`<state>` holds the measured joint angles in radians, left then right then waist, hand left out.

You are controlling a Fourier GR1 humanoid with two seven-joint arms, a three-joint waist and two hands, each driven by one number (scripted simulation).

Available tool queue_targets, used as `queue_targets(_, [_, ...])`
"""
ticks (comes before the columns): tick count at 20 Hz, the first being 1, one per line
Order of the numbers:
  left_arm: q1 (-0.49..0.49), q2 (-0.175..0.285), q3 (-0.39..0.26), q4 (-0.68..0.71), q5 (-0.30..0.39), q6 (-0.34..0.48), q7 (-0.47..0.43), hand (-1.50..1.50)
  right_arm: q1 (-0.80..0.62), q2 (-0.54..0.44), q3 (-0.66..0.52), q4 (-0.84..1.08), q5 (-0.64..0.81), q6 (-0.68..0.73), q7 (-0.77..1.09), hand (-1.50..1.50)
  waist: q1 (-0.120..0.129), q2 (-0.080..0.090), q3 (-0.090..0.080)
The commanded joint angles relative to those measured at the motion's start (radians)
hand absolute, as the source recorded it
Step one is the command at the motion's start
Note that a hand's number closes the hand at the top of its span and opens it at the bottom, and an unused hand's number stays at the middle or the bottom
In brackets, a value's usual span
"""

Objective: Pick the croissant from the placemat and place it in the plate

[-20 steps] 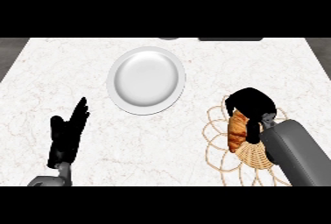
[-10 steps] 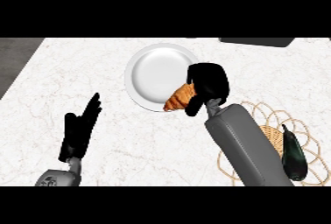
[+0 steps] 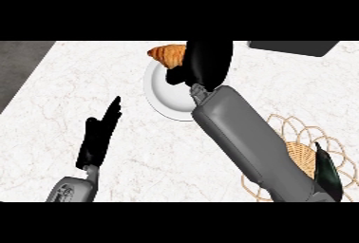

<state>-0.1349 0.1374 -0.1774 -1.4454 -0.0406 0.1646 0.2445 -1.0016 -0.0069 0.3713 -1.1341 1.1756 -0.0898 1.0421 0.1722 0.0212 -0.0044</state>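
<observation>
The golden-brown croissant [image 3: 167, 53] hangs over the far left rim of the white plate [image 3: 165, 97] near the counter's back. My right hand [image 3: 207, 59] is at its right side, fingers curled against it and thumb below, and my grey forearm crosses the plate's right half. The round woven placemat [image 3: 303, 142] lies at the lower right, partly hidden by that forearm. My left hand [image 3: 98, 137] rests at the lower left, open with fingers straight, apart from everything.
A dark green pointed object [image 3: 326, 170] lies on the placemat's right side. A dark grey slab [image 3: 291, 47] sits at the counter's back right. The counter's left edge [image 3: 24, 71] borders a dark floor.
My right hand has carried the croissant further back, from the plate's near right part to its far left rim. The view has shifted; the left hand stays still.
</observation>
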Motion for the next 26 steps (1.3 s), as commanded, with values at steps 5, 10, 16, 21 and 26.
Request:
queue_targets(5, [-0.028, 0.009, 0.025, 0.024, 0.005, -0.002, 0.002, 0.00, -0.137, 0.006, 0.041, 0.193, 0.024, -0.169, 0.294, 1.50, -0.008, 0.008, 0.000])
queue_targets(10, [-0.052, -0.011, 0.026, 0.030, -0.001, 0.020, 0.018, 0.00, -0.186, 0.006, 0.013, 0.288, -0.024, -0.224, 0.304, 1.50, -0.030, 0.007, 0.002])
queue_targets(16, [-0.043, -0.009, 0.023, 0.023, -0.015, 0.027, 0.021, 0.00, -0.196, 0.006, 0.003, 0.431, -0.077, -0.287, 0.278, 1.50, -0.036, 0.008, 0.002])
queue_targets(21, [-0.047, 0.014, 0.057, 0.029, 0.005, 0.012, 0.008, 0.00, -0.168, 0.006, -0.011, 0.503, -0.223, -0.293, 0.221, 1.50, -0.040, 0.007, 0.003])
queue_targets(26, [-0.003, 0.006, 0.048, 0.044, 0.006, 0.002, -0.043, 0.00, -0.096, 0.006, -0.057, 0.560, -0.408, -0.347, 0.066, 1.50, -0.039, 0.014, 0.004])
